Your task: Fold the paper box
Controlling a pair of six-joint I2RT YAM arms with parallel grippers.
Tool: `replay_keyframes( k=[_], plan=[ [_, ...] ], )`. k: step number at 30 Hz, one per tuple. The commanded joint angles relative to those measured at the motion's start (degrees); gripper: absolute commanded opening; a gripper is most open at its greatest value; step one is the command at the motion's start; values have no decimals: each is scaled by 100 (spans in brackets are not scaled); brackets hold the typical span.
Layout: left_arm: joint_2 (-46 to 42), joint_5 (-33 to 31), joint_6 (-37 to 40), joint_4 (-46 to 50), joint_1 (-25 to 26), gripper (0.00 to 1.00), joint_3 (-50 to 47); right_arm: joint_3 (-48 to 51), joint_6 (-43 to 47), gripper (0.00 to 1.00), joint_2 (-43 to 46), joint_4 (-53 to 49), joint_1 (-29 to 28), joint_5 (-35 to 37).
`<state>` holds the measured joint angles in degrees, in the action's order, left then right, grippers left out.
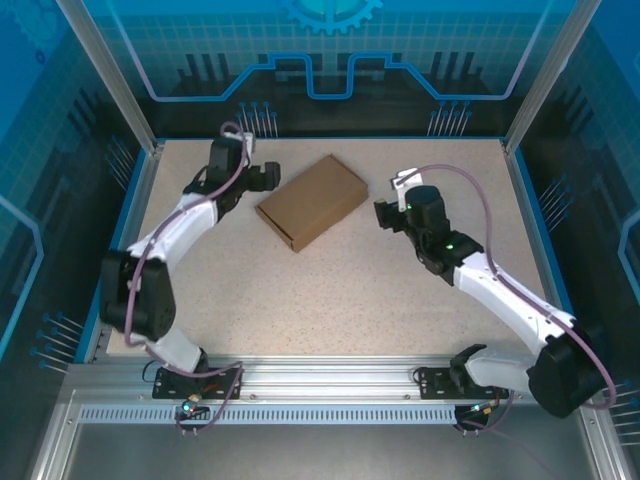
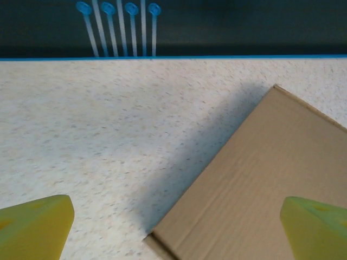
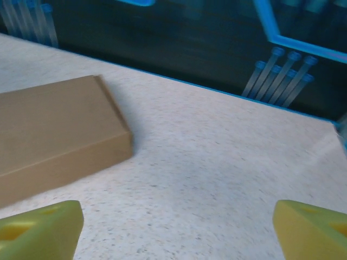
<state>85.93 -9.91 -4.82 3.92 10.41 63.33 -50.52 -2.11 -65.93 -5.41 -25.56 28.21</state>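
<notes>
The paper box (image 2: 260,184) runs off the left wrist view's right and bottom edges; the right wrist view crops its left end.

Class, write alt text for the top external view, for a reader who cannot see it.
A flat, closed brown paper box lies at an angle on the far half of a speckled table. The left arm and the right arm reach in from the near edge, one on each side of the box, their ends close to it.
</notes>
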Motion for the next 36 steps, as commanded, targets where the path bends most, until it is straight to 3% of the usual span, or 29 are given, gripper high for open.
replay_keyframes(
  k=[1,5,9,14,19,22,31,36],
  plan=[
    [-847,-782,-214,-830,13,99,-1046,288,4,99,290,-388,408,468],
    [-1800,-1318,-220,-1419,-2,99,-2370,640,-103,100,566,-203,952,535],
    [-2219,-1702,57,-1998,-110,99,-3332,1138,-5,100,712,316,1376,458],
    [-2157,-1587,92,-2623,-307,99,-3988,1953,218,100,676,1384,1779,-190],
    [-1840,-1187,421,-4215,-370,99,-4675,2423,245,100,302,2268,2008,-593],
    [-1488,-1202,482,-4616,-441,99,-4707,2607,255,100,66,2743,2061,-787],
    [-968,-591,560,-4405,-532,99,-4232,2899,274,100,-632,3989,2108,-1306],
    [-1051,-528,570,-4239,-541,99,-4232,2681,324,100,-933,3923,2115,-1668]
  ],
)
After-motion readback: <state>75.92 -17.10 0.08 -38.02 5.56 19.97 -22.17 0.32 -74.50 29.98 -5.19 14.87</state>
